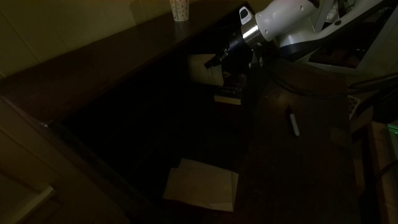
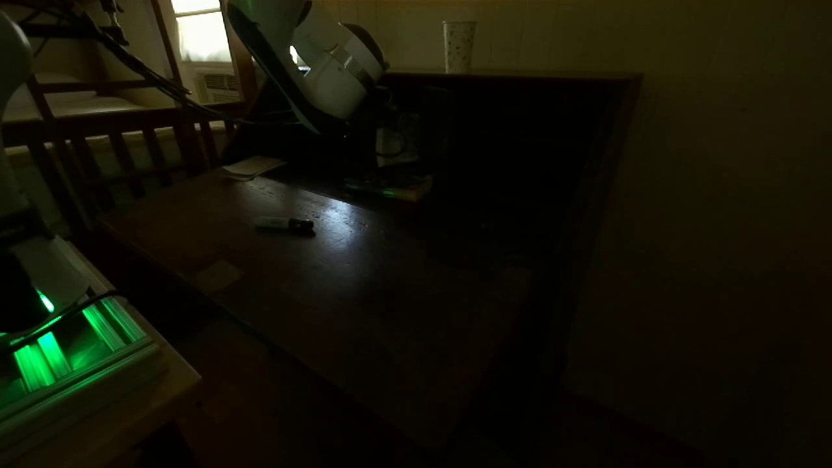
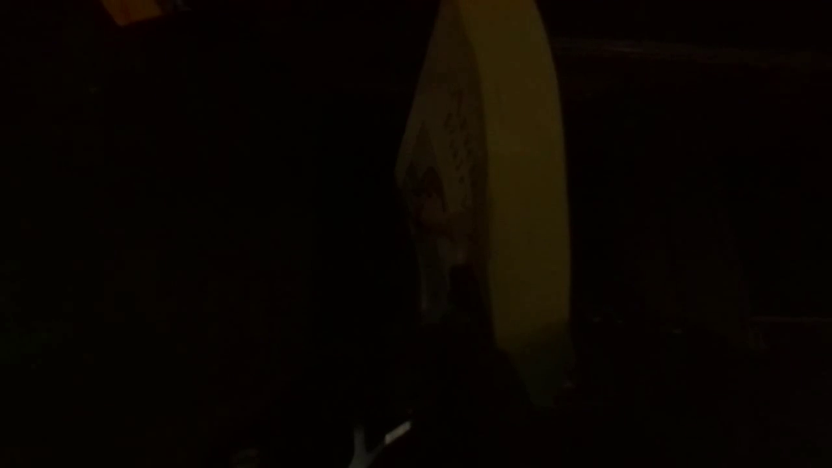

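The scene is very dark. My gripper (image 1: 208, 65) points down and sideways at a pale-backed book (image 1: 203, 73) and appears shut on its edge, with one finger in front of it. The wrist view shows the book (image 3: 526, 169) standing edge-on, a yellowish page edge at right and a printed cover at left; its lower end runs into the dark fingers, which hardly show. An exterior view also has the pale book (image 2: 396, 144) below the wrist. Just below it lies a dark paperback (image 1: 230, 90) with lettering on its spine, also seen low behind the desk top as a flat book (image 2: 390, 187).
A patterned paper cup (image 1: 180, 11) stands on the raised wooden ledge (image 1: 93, 59) along the wall. On the desk lie a marker (image 1: 294, 124) and pale papers (image 1: 200, 186). A green-lit crate (image 2: 78, 351) stands beside the desk. Dark cables (image 1: 311, 91) trail past the arm.
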Controlling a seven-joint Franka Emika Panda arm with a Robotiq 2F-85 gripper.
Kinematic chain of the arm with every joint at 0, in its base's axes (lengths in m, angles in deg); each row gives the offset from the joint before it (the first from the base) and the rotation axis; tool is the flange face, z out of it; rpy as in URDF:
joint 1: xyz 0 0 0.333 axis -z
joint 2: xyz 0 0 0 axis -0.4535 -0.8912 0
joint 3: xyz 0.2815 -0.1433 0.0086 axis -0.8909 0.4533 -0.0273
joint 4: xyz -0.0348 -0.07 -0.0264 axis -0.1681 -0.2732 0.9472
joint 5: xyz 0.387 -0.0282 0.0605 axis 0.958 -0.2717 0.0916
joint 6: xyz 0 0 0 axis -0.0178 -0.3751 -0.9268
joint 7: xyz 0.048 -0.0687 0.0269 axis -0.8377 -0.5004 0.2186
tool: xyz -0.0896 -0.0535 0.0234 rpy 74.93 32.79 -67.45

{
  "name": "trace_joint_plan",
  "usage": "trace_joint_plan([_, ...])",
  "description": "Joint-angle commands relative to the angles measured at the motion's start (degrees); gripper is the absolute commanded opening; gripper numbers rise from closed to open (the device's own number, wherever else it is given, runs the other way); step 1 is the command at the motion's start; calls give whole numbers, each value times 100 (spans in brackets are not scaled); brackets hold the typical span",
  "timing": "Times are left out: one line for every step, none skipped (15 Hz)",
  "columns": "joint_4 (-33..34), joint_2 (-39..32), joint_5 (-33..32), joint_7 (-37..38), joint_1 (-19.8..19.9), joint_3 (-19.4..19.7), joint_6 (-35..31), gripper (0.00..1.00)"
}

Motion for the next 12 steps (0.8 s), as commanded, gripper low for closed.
trace_joint_plan([0, 0, 0, 0, 0, 0, 0, 25])
trace_joint_plan([0, 0, 0, 0, 0, 0, 0, 6])
trace_joint_plan([122, 157, -214, 106, 14, -85, 27, 6])
trace_joint_plan([209, 241, -316, 130, 4, -115, 11, 6])
trace_joint_plan([265, 301, -370, 132, 2, -126, -46, 6])
trace_joint_plan([326, 358, -421, 157, -9, -135, -63, 6])
trace_joint_plan([390, 450, -530, 224, -1, -169, -72, 6])
trace_joint_plan([483, 570, -664, 334, -2, -202, -60, 6])
trace_joint_plan([554, 637, -745, 404, -22, -204, -52, 6])
trace_joint_plan([658, 778, -842, 505, -37, -221, -78, 6])
trace_joint_plan([727, 894, -896, 618, -44, -245, -99, 6])
trace_joint_plan([788, 976, -937, 703, -65, -246, -96, 6])
